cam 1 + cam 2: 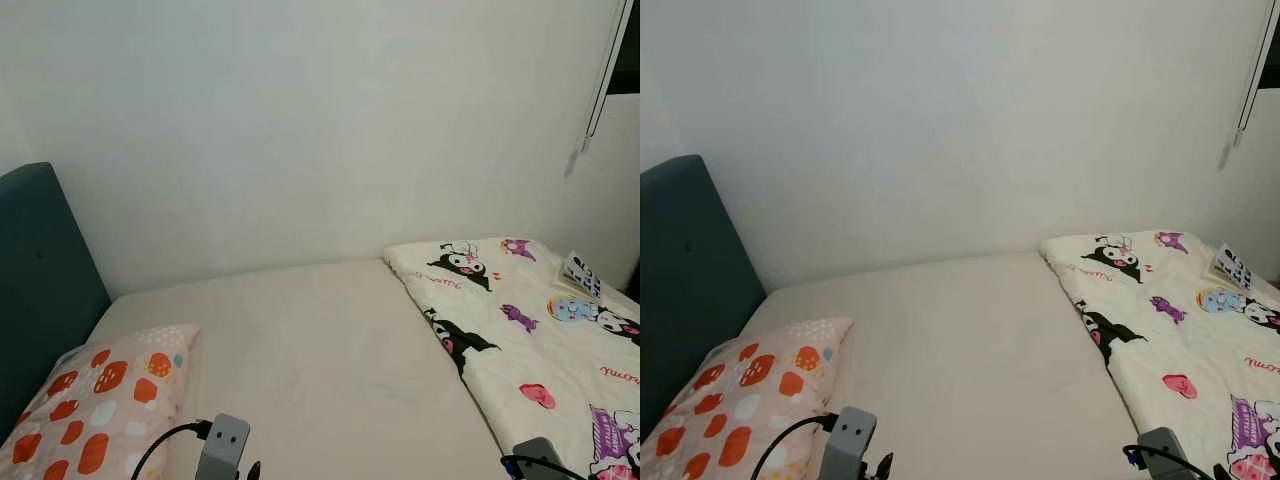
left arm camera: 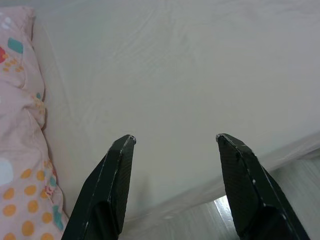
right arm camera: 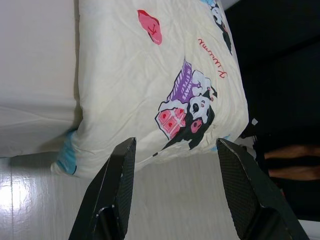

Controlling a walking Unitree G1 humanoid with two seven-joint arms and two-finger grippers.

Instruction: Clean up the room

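Bed: wide mattress under a smooth cream sheet with faint creases, its far edge against a plain white wall. All places below are given relative to the bed.

Headboard: dark teal, padded, rounded top corner, standing at the bed's left end.

Pillow: soft, puffy, pale pink cloth printed with orange-red and white blobs and small dots; lies on the bed just beside the headboard, at the near left corner.

Quilt: thick cream cloth, lightly quilted, printed with black-and-white cartoon figures, purple shapes and pink hearts; folded in layers and covering the bed's right end. In the right wrist view a pale blue underside shows at its near corner, which overhangs the bed's edge above a pale wooden floor.

Card: small, white with dark marks, lying on the quilt toward the far right of the bed.

Left end effector: two long black fingers spread wide, holding nothing, poised over the bed's near edge just beside the pillow; the grey wrist with its black cable shows at the bed's near side.

Right end effector: fingers equally wide apart, empty, pointing down at the quilt's overhanging near corner.
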